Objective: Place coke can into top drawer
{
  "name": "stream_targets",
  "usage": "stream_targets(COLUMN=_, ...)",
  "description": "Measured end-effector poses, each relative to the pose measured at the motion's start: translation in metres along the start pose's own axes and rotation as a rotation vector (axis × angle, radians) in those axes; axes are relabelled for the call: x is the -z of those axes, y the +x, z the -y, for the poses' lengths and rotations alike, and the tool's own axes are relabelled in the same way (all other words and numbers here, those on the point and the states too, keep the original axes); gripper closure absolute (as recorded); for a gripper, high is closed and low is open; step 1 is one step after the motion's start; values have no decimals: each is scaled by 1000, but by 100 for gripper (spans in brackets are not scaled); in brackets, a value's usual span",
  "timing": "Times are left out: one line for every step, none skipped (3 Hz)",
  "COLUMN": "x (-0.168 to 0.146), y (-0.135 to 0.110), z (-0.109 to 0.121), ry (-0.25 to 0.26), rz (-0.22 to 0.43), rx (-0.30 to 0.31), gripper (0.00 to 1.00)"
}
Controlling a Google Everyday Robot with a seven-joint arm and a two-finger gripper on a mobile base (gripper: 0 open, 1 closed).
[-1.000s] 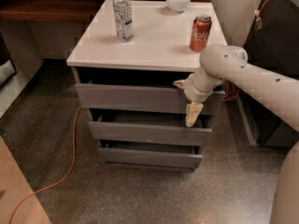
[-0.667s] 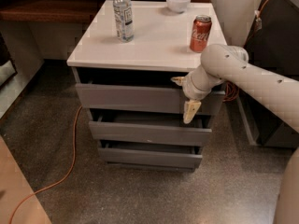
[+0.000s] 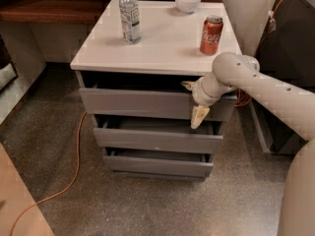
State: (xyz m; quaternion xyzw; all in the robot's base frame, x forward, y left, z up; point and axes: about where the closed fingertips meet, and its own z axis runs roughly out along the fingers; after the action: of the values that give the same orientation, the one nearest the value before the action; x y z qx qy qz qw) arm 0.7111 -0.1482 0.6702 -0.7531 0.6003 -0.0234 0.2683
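The red coke can point(image 3: 211, 35) stands upright at the right side of the cabinet's white top point(image 3: 157, 43). The top drawer point(image 3: 142, 102) is pulled out a little, with a dark gap under the white top. My gripper point(image 3: 192, 105) is at the right end of that drawer's front. One finger point(image 3: 187, 85) reaches over the front's upper edge. The other tan finger point(image 3: 199, 117) hangs down in front of it. The fingers are spread apart and hold nothing. The can is above and behind the gripper, untouched.
A clear plastic bottle point(image 3: 130, 16) and a white bowl point(image 3: 188, 1) stand on the cabinet top. Two narrower grey drawers point(image 3: 157, 140) below are slightly out. An orange cable point(image 3: 74, 166) lies on the floor at left. A wooden shelf point(image 3: 44, 6) is at back left, dark furniture at right.
The gripper has shifted slightly left along the top drawer's front. The can, bottle and bowl have not moved.
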Motion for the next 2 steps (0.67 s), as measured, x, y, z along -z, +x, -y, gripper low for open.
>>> stream_targets(x=-8, y=15, z=5, ry=26, rz=-23, rx=-58, gripper=25)
stream_targets(x=-9, y=19, z=6, ry=35, rz=-30, rx=-82, gripper=47)
